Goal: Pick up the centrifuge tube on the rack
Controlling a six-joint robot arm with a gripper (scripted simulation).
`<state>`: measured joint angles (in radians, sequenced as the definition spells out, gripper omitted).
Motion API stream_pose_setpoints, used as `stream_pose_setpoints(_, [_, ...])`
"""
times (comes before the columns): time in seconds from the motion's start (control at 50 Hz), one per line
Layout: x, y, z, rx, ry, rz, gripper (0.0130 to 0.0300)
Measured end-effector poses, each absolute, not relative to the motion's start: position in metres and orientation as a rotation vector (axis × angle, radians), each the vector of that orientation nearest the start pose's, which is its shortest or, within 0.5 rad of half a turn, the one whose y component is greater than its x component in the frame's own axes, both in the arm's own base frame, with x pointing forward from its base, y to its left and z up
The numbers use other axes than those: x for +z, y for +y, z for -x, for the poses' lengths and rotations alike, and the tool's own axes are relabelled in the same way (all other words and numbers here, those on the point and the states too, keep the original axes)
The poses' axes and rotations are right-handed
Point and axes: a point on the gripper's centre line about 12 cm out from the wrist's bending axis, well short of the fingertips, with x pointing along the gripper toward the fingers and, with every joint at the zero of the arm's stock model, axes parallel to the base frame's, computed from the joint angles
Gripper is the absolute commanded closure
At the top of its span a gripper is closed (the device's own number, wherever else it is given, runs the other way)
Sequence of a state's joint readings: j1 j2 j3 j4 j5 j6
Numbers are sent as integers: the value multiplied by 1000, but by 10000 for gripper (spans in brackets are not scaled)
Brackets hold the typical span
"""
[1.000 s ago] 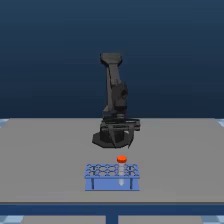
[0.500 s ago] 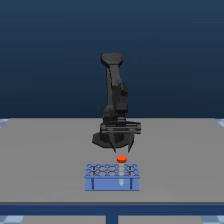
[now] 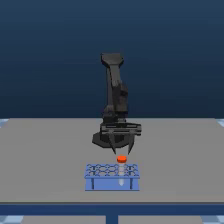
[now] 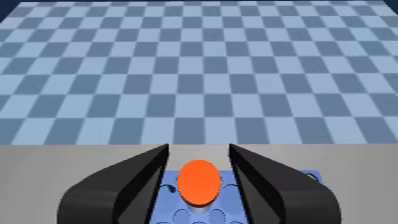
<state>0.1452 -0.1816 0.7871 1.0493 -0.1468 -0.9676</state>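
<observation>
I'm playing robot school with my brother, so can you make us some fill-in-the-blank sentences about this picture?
1. The tube has a cap coloured ____.
2. The tube stands in a rack coloured ____.
3. The gripper hangs right ____ the tube's cap.
4. In the wrist view, the cap sits ____ the two black fingers.

Missing words: orange; blue; above; between

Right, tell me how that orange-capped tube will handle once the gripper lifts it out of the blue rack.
The tube looks small and slim, so it is probably light. It stands upright in the rack, so a straight pull should free it, while a slanted one might tip the rack. Being round, it would likely roll if dropped. The open gripper has its fingers either side of the cap.
</observation>
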Motion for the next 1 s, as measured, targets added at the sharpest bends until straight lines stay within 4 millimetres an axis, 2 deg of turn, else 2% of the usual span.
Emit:
stream_pose_setpoints(0.56, [199,36,-348,4,524,8,130])
stream_pose_setpoints(1.0, [188,36,-349,6,529,12,130])
